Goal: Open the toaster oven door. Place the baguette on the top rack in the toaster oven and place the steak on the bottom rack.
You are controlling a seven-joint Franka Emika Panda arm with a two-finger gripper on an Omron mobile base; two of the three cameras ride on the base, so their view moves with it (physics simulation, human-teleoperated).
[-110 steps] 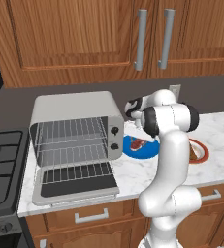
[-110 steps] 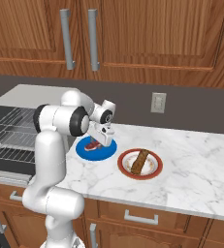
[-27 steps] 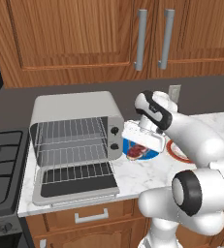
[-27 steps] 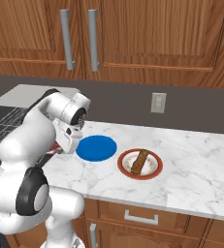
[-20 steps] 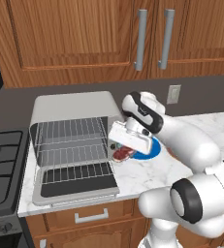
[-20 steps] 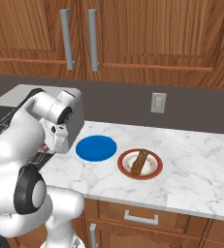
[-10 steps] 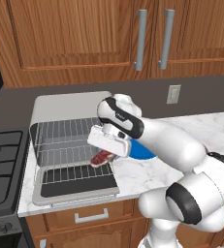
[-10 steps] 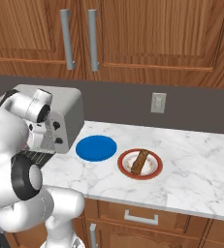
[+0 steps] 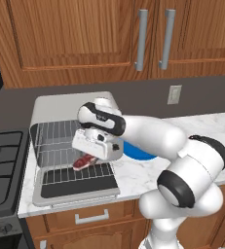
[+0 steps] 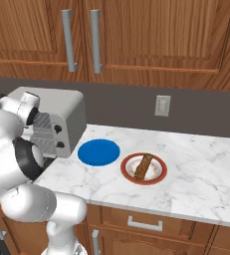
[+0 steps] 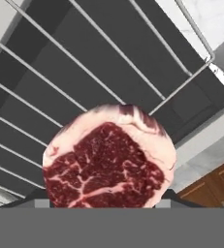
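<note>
The fingers (image 9: 84, 160) grip the steak (image 9: 84, 161), held over the bottom rack (image 11: 74, 87) inside the open toaster oven (image 9: 60, 104), above its lowered door (image 9: 77, 185). Well to the fingers' right on the desk (image 10: 196, 174), the baguette (image 10: 144, 166) lies on a red-rimmed plate (image 10: 155, 178), beside a blue plate (image 10: 98, 152).

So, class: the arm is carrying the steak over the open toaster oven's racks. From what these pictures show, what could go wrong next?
1. The steak hangs from the gripper above the bottom rack near its front edge; released here, it might land on the open toaster oven door.
2. The wrist sits close to the top rack and could knock it.
3. The baguette lies on its plate; it still needs moving.
</note>
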